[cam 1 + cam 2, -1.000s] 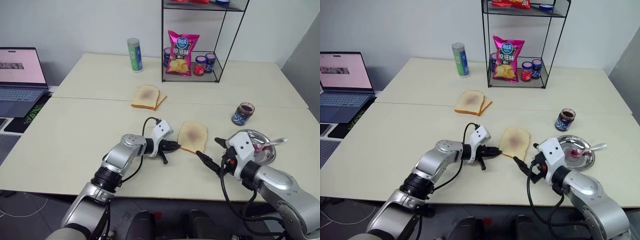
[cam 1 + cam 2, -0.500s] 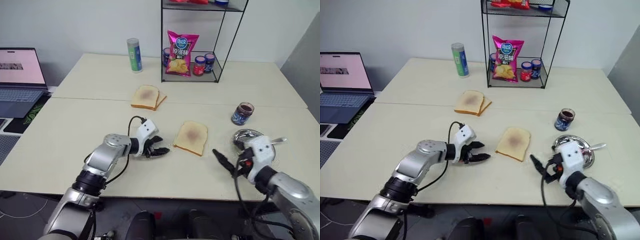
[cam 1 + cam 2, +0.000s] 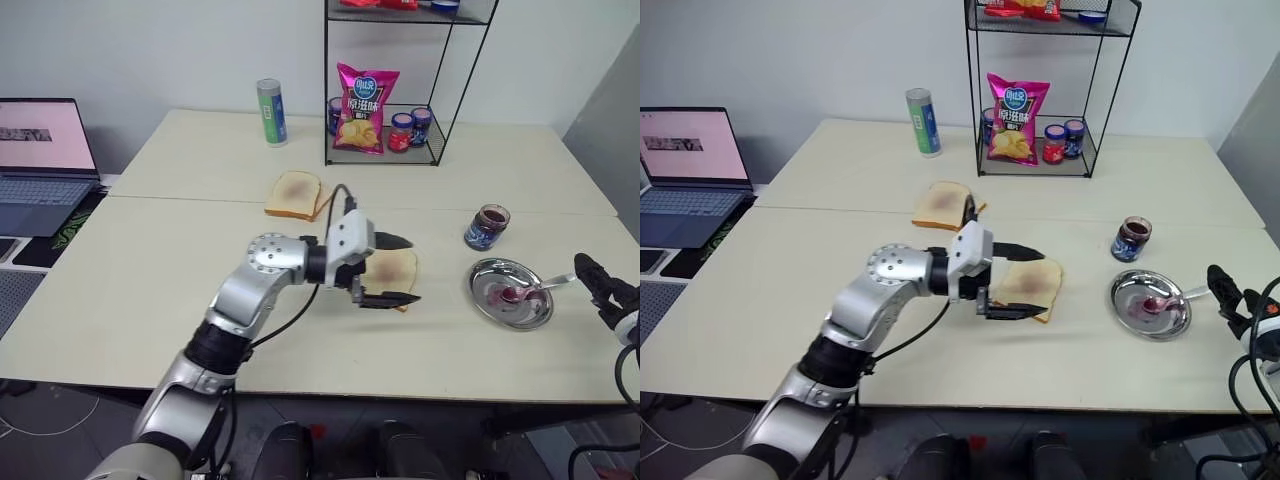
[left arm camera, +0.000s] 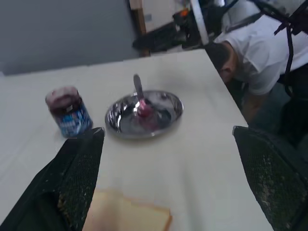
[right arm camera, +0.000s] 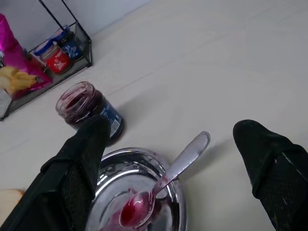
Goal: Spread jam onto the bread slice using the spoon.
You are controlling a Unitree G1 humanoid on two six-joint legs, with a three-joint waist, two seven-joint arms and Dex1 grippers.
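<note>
We count one bread slice (image 3: 1030,284) near the middle of the table (image 3: 790,260). Our left gripper (image 3: 1012,282) hangs above it with its two black fingers spread wide, one on either side of the slice as the head camera sees it, and nothing is between them. Two more slices (image 3: 945,205) lie stacked farther back, beyond those jaws.

One spoon (image 5: 163,183) rests in the single round metal dish (image 5: 175,202), its bowl down in a wet dab of jam (image 5: 132,211) and its handle (image 5: 195,147) sticking out over the rim. Our right gripper (image 5: 168,159) is also fully open and empty; the dish and spoon lie just in front of its gaping jaws. One open jar (image 5: 89,108) of dark spread stands just beyond the dish.

On the wire shelf (image 3: 1040,90) we count one pink chip bag (image 3: 1016,118) and three small jars (image 3: 1060,140). One tall can (image 3: 924,122) stands alone, and one laptop (image 3: 690,175) sits off the table's edge.
</note>
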